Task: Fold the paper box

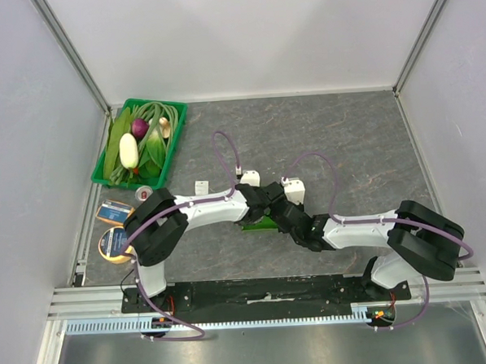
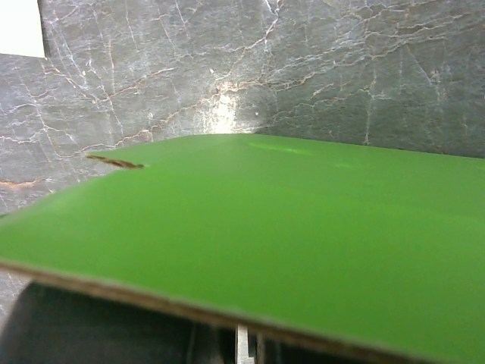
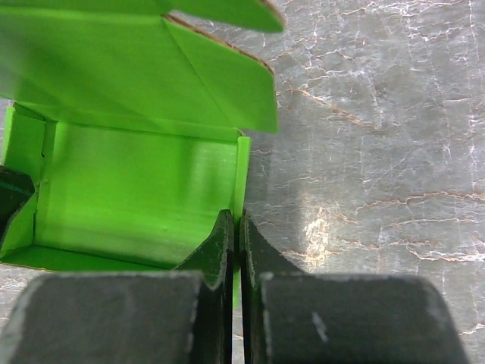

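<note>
The lime-green paper box (image 1: 258, 224) lies at the table's middle, mostly hidden under both grippers. In the right wrist view it (image 3: 144, 189) stands partly folded, with raised walls and a flap leaning over its far side. My right gripper (image 3: 241, 221) is shut on the box's right wall, one finger inside and one outside; it shows in the top view (image 1: 287, 220) too. My left gripper (image 1: 265, 207) is at the box's left side. In the left wrist view a green panel (image 2: 288, 220) fills about half the picture and hides the fingers.
A green crate (image 1: 175, 124) of vegetables stands at the back left. Two round tins (image 1: 113, 242) and a small red-and-white item (image 1: 143, 192) lie by the left wall. A white tag (image 1: 201, 187) lies behind the left arm. Grey walls enclose the table.
</note>
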### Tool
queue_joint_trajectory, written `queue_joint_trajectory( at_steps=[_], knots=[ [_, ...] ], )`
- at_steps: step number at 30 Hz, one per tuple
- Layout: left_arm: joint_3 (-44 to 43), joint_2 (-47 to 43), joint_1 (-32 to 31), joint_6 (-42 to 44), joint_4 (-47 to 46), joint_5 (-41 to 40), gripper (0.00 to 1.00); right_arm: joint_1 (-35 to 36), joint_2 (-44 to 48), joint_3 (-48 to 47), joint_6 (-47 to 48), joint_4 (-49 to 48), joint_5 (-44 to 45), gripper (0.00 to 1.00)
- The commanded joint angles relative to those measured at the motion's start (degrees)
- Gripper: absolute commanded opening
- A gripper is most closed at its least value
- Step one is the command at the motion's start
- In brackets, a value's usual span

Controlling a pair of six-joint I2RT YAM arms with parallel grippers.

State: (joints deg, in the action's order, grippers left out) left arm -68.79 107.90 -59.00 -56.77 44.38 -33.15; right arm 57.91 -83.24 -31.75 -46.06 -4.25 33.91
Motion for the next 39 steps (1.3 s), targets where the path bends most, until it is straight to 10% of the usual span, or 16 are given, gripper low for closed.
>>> queue_joint_trajectory(
  at_steps=[1,12,22,35,39],
  knots=[
    [7.44,7.16,-0.59,-0.01,3.0,0.97,0.02,1.06,-0.17,-0.6,-1.75,0.3,-0.25,0.0],
    [12.72,-3.74,-0.41,6.85,-9.13,8.71,0.04,1.06,0.18,0.02,-2.36,-0.94,-0.96,0.0],
    [14.92,-16.4,1.17,7.99,-11.51,9.59,0.52,1.15,-0.43,-1.03,-1.84,0.21,0.46,0.09],
    [24.83,-44.59,3.45,8.26,-11.52,8.72,0.8,1.06,3.17,-1.47,-0.35,3.71,1.77,0.58],
    [30.12,-53.65,16.93,10.62,-10.63,14.65,0.77,1.07,9.57,-1.3,3.25,6.97,2.74,0.78]
  ],
)
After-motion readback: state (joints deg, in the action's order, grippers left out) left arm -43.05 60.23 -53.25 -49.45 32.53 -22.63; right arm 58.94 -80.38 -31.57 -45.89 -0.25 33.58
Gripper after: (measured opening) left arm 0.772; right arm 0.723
